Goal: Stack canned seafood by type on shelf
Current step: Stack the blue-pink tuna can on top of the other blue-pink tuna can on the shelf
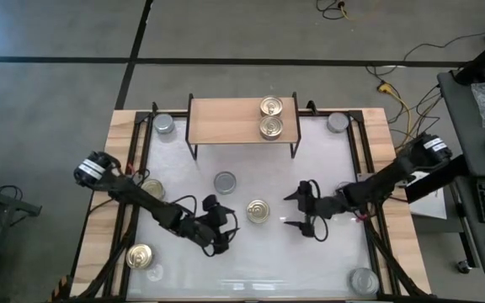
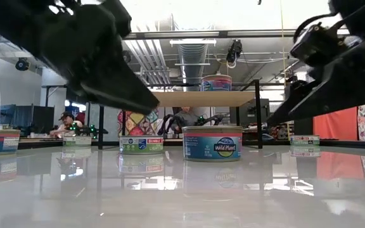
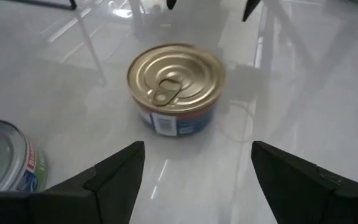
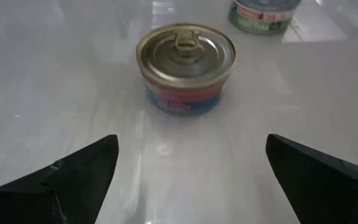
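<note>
A gold-lidded tin (image 1: 258,210) stands on its base on the white tabletop between my two grippers. My left gripper (image 1: 228,222) is open just left of it, with the tin (image 3: 176,87) ahead of its spread fingers (image 3: 194,171). My right gripper (image 1: 295,210) is open just right of it, facing the same tin (image 4: 186,65); neither touches it. The light-wood shelf (image 1: 226,119) stands at the far side with two gold-lidded tins (image 1: 270,117) on its right part. A silver-lidded tin (image 1: 225,182) stands close by, far-left of the middle tin.
More gold-lidded tins stand at the left (image 1: 152,188) and near-left (image 1: 140,256). Silver-lidded tins stand at the far-left (image 1: 165,124), far-right (image 1: 337,123) and near-right (image 1: 363,280) corners. Bare white tabletop (image 1: 310,269) lies along the near side. People show in the room behind.
</note>
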{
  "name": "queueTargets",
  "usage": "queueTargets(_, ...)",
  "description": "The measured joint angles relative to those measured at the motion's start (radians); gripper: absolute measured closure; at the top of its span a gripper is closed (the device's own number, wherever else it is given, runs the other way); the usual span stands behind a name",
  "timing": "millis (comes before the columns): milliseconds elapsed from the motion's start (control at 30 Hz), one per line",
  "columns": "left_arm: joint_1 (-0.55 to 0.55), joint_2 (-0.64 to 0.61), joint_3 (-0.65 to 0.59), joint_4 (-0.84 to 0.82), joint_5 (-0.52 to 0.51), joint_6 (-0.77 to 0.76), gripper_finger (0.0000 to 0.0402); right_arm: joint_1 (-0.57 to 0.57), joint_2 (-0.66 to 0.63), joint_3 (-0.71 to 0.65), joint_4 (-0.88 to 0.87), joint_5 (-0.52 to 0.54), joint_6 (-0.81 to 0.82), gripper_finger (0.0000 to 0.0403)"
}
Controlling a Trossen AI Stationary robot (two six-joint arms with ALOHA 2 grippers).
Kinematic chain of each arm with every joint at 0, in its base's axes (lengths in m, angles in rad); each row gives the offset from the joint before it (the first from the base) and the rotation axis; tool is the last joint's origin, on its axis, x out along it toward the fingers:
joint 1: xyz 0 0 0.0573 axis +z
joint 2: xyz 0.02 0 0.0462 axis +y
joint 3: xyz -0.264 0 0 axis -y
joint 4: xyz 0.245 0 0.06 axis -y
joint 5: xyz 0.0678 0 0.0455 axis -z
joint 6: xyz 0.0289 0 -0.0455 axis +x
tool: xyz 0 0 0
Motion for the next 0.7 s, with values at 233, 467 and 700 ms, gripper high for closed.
queueTargets(233, 0.041, 0.082, 0.017, 0.019, 0.021, 0.005, 0.0122, -0.102, 0.189, 0.069, 0.101, -0.117, -0.107, 0.0003)
queueTargets(467, 0.077, 0.123, 0.010, 0.011, 0.029, 0.057, 0.0140, -0.145, 0.327, 0.152, 0.127, -0.188, -0.167, 0.0003)
queueTargets(700, 0.140, 0.117, 0.018, 0.046, 0.028, 0.131, 0.0157, -0.153, 0.390, 0.218, 0.128, -0.223, -0.207, 0.0003)
